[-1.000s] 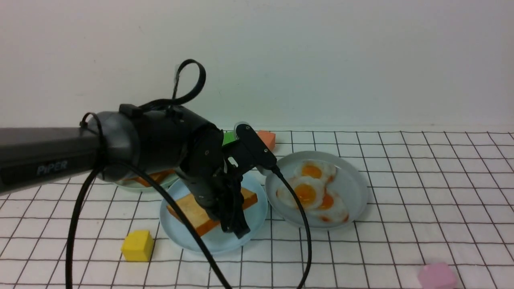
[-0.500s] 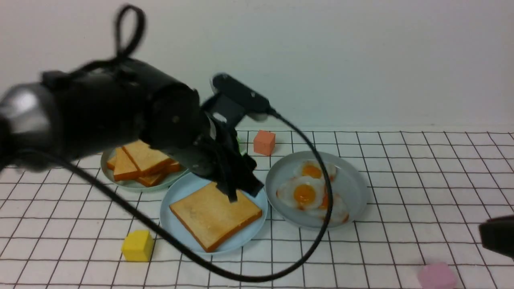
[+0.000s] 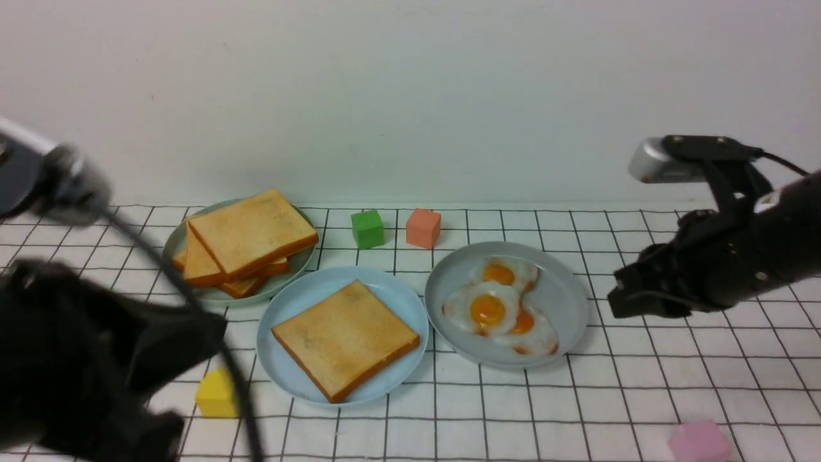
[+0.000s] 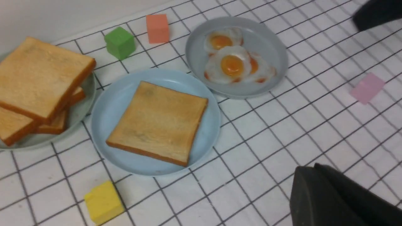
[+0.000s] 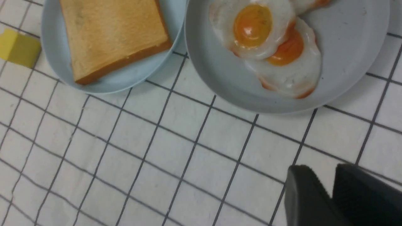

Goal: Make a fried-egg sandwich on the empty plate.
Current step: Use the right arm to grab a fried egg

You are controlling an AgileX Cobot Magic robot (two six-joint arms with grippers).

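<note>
The sky-blue plate [image 3: 288,301] sits in the middle and holds one golden toast slice [image 3: 345,337] with nothing on top. Three fried eggs [image 3: 487,308] overlap on the grey-blue plate [image 3: 564,301] to its right. More toast slices [image 3: 247,237] are stacked on the grey-green plate [image 3: 211,296] at the back left. My left gripper [image 4: 307,167] is shut and empty, drawn back near the front left, well away from the plates. My right gripper [image 3: 616,301] hovers just right of the egg plate. In the right wrist view it [image 5: 317,168] is open by a narrow gap and empty.
A green cube [image 3: 367,228] and a salmon cube [image 3: 423,227] stand behind the plates. A yellow cube [image 3: 215,393] lies at the front left of the blue plate, and a pink cube [image 3: 698,441] at the front right. My blurred left arm [image 3: 77,359] fills the lower left.
My left gripper let go of the toast slice on the blue plate, rose and drew back to the lower left. My right arm came in from the right towards the egg plate.
</note>
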